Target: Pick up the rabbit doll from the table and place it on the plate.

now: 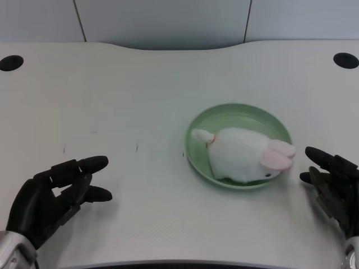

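**Head view: rabbit lies in the plate, my left hand empty**

Head view: the soft white plush rabbit doll with pink ears (245,155) lies on its side inside the round pale green plate (196,131), right of centre on the white bench (140,95). Its ears reach the plate's right rim and its small tail points to the left rim. Lying within the rim as it does, I judge the placing done. My black left hand (53,196) sits low at the near-left edge of the bench, well apart from the plate. Its fingers are spread and loosely extended toward the right, gripping nothing and touching neither doll nor plate. I take this as the released posture after letting go.
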